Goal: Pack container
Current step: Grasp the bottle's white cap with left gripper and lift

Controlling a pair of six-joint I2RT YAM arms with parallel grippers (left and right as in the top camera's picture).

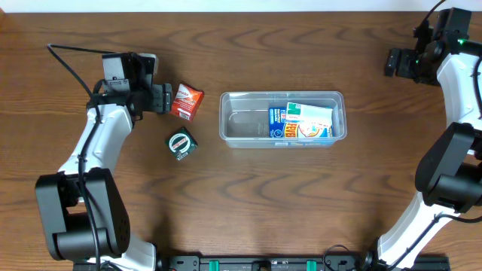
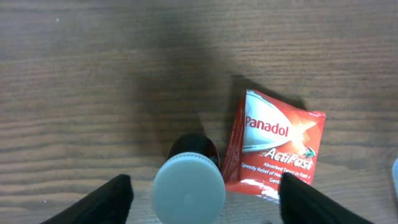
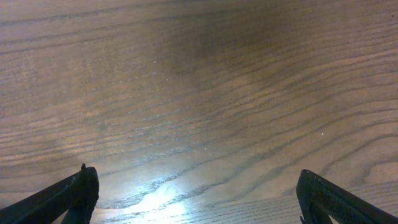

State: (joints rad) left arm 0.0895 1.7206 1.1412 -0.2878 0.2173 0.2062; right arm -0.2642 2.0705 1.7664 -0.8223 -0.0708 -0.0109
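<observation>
grey-capped bottle [image 2: 188, 188] between spread left tool [image 2: 205, 200]

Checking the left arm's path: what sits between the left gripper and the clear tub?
The red Panadol box, close beside the left gripper. Past it there is only bare table up to the tub. The overhead view shows this.

A wooden table [image 1: 241, 203] of dark brown, strongly figured grain is seen to fill nearly the whole overhead view, the grain being run from the left edge to the right. Beyond the far edge a narrow pale strip [image 1: 226, 4] is shown; what it is cannot be told. In the right wrist view, a bright patch of reflected light [image 3: 155, 196] is caught on the smooth surface. In the left wrist view, a soft shadow [image 2: 174, 56] is laid across the wood.
</observation>
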